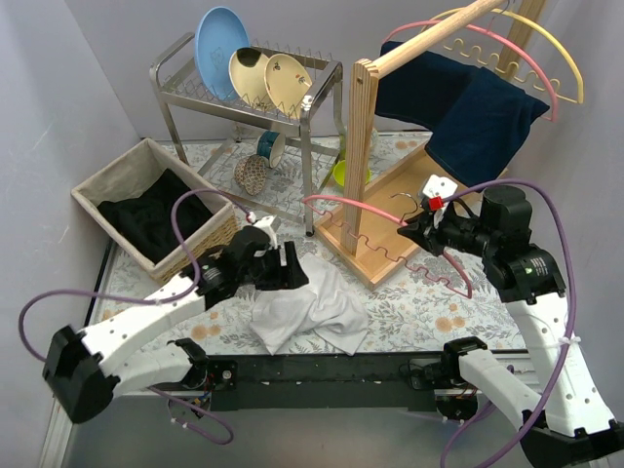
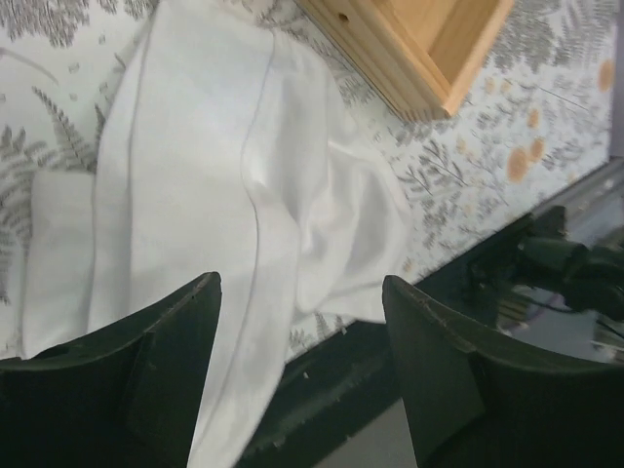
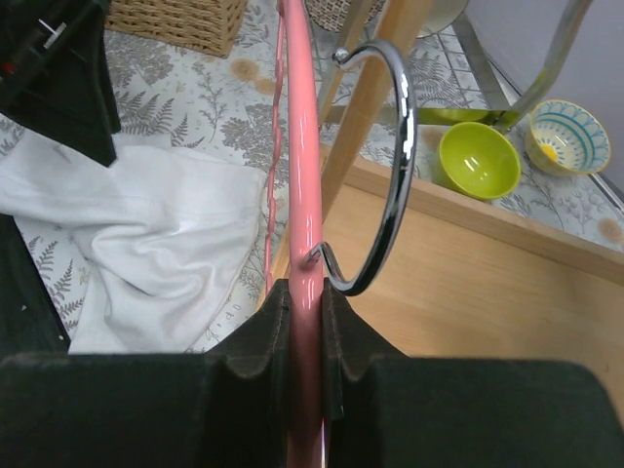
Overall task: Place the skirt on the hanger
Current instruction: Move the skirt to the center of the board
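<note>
The crumpled white fabric skirt point(image 1: 310, 314) is laid on the fern-patterned table point(image 1: 429, 307), near its front edge. The left gripper point(image 1: 283, 265) is positioned over it, jaws parted, nothing held. The pink plastic hanger point(image 1: 366, 207) with its chrome hook is clamped in the right gripper point(image 1: 421, 234). Risk: bunched layers may be pinched together, so the waistband cannot be spread. The thin hanger bar may be twisted in the jaws under load.

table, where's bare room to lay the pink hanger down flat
Most bare tabletop lies between the white skirt, the wooden rack base and the right arm's mount. A narrow strip runs in front of the wicker basket. Crowded: under the dish rack, with a cup and a green bowl.
</note>
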